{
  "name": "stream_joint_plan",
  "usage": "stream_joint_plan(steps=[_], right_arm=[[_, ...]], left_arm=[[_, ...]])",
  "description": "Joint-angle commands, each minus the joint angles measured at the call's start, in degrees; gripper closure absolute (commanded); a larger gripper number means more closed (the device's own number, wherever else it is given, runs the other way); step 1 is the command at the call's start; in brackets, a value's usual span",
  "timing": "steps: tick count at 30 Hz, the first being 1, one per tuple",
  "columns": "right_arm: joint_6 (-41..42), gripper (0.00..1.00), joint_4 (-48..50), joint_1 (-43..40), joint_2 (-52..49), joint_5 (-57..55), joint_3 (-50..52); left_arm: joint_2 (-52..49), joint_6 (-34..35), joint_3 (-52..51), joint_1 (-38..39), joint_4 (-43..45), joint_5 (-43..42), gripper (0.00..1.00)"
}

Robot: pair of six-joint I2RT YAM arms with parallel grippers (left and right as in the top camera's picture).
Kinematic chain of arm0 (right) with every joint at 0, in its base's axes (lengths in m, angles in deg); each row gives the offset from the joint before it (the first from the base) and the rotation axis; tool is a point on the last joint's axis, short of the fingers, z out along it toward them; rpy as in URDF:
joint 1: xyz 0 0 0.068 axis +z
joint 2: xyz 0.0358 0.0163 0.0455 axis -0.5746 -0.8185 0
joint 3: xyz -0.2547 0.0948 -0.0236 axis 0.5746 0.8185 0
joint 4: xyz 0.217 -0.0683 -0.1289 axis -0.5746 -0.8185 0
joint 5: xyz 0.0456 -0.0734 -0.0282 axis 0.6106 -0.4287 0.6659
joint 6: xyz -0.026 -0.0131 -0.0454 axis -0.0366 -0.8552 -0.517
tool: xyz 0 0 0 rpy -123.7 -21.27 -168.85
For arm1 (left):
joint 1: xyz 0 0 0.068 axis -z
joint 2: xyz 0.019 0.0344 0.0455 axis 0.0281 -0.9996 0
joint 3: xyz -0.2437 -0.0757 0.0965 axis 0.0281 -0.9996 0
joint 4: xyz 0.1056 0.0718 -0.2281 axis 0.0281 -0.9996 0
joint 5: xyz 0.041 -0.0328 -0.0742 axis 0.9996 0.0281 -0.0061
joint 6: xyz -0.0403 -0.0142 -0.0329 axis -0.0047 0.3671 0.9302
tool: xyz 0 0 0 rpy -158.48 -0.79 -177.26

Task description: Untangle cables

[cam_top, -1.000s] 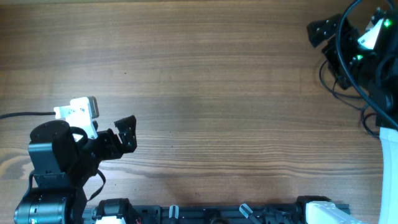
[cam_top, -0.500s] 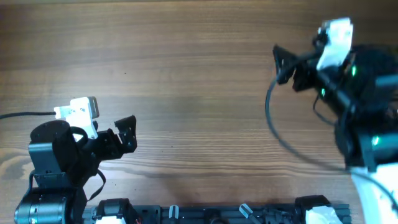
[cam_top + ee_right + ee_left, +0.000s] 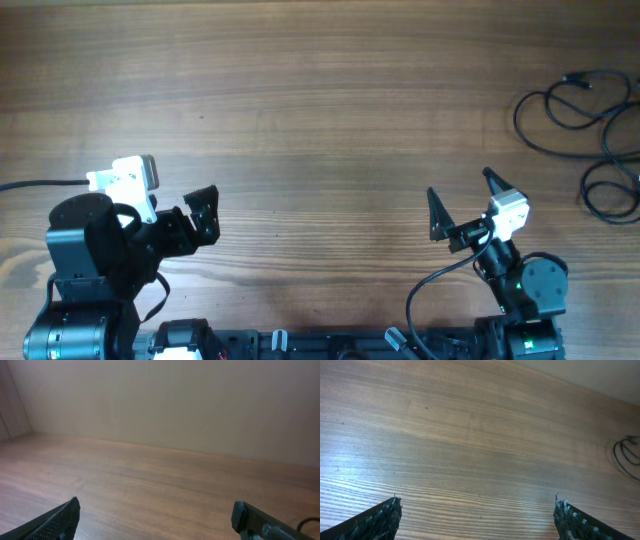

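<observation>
Looking down on a broad table (image 3: 300,90) of wood grain, running in warm brown streaks, matte and flat. Finding the left gripper (image 3: 205,213) sitting near the front left edge, spreading its black, rough-textured fingers wide and clasping nothing. Finding the right gripper (image 3: 458,183) near the front right, likewise gaping, holding nothing, pointing out over bare wood. Spotting the cables (image 3: 572,80) lying at the far right of the table, well apart from both grippers: thin black round cords, sprawling in several overlapping loops, at least one ending in a small plug. Judging them to be light, limp and a little slick, likely sagging rather than keeping shape when lifted, and dragging neighbours along wherever loops are crossing. Reckoning on pinching a single strand on an outer loop, or just behind a plug end, away from the crossings, and pulling gently.
</observation>
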Motion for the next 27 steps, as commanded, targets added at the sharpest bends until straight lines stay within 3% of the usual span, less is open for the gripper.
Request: stream_joint_plan(steps=[1,5,27], right_arm=[[-0.59,0.0,0.42,0.0,5.68,-0.57,4.13],[-0.81,0.0,-1.62,-0.04,9.6,-0.55,6.08],[-0.76,0.0,-1.62,-0.04,9.51,-0.52,6.08]], left_arm=[[0.31,-0.76,-0.31,0.0,0.17,0.13,0.0],[0.31,-0.74,-0.31,0.0,0.17,0.13,0.0],[0.52,-0.76,-0.31,-0.02,0.13,0.15,0.0]])
